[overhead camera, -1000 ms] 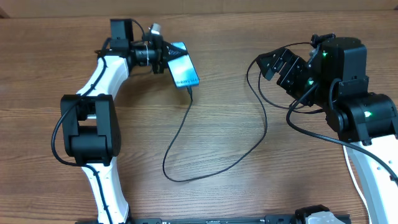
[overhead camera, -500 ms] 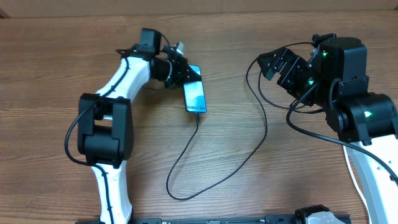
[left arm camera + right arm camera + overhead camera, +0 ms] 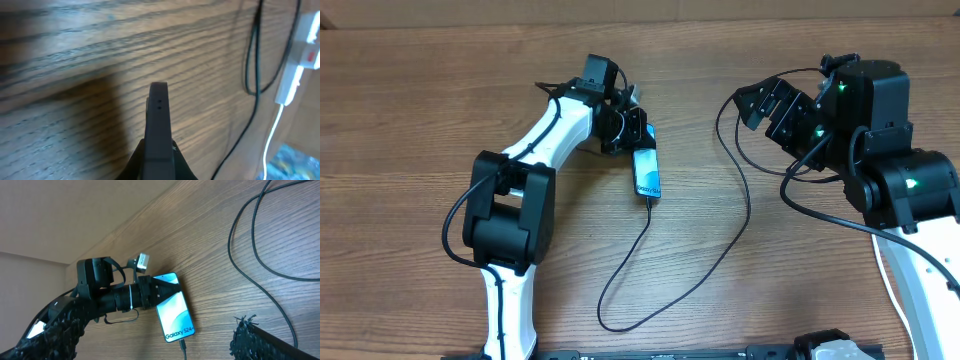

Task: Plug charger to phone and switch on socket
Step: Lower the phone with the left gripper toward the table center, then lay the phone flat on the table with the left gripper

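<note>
While the left gripper [image 3: 637,143] has its jaws closed tight on one end of the phone [image 3: 647,175], mid-bench [image 3: 420,100] with the charger [image 3: 642,235] entering its other end, the right gripper [image 3: 767,108] stands well apart, jaws wide and empty.

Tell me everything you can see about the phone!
The phone is a slim rectangle with a light blue-teal screen facing up and dark "Galaxy" lettering near its lower end. The left fingers are shut on its top end. The thin black charger is plugged into its bottom end. It sits over the wooden table, near the middle. Whether it rests on the wood can't be told.
</note>
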